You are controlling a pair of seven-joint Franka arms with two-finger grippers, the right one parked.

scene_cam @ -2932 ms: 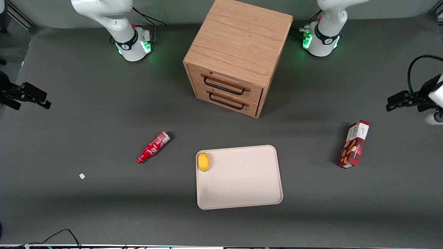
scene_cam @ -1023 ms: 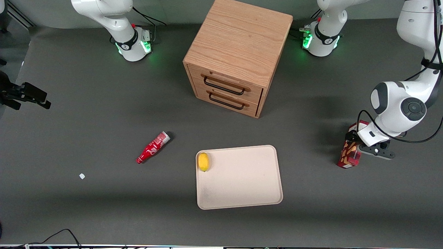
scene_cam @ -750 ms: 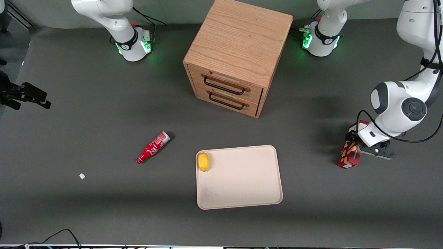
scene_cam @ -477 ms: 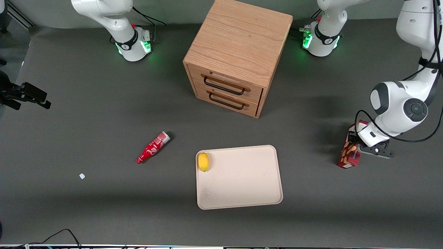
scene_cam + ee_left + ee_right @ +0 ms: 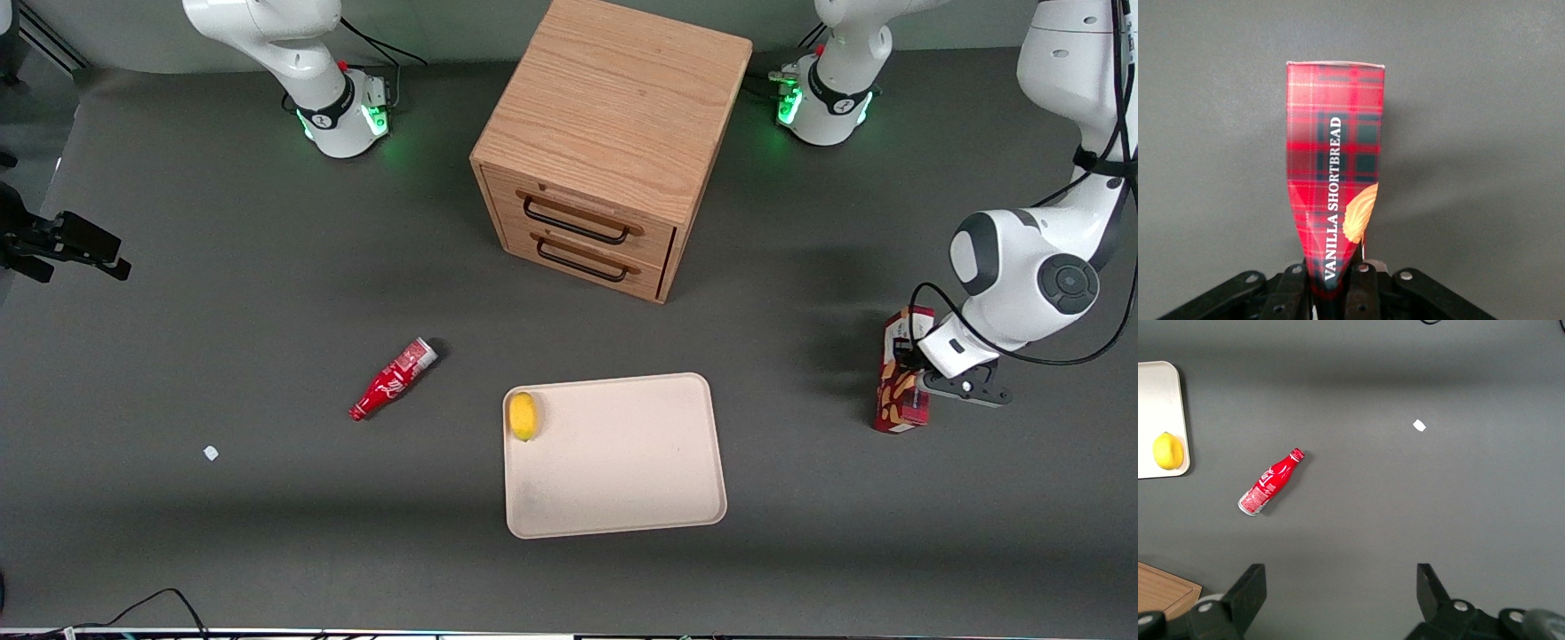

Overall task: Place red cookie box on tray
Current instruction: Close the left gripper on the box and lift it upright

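The red cookie box [image 5: 900, 391] is a slim dark-red plaid carton at the working arm's end of the table. My gripper [image 5: 916, 360] is directly over it, shut on its broad faces. In the left wrist view the box [image 5: 1335, 173] reads "VANILLA SHORTBREAD" and runs away from the gripper [image 5: 1331, 287], pinched between the black fingers [image 5: 1365, 290]. The beige tray [image 5: 622, 480] lies flat near the table's middle, well apart from the box and a little nearer the front camera.
A yellow lemon [image 5: 523, 415] sits in a corner of the tray. A red soda bottle [image 5: 392, 380] lies toward the parked arm's end, with a small white scrap [image 5: 211, 453] farther that way. A wooden two-drawer cabinet [image 5: 605, 142] stands at the back middle.
The arm came down onto the box and closed on it. In the last half second the box has turned slightly, its upper end swinging toward the tray, now nearly square to the view.
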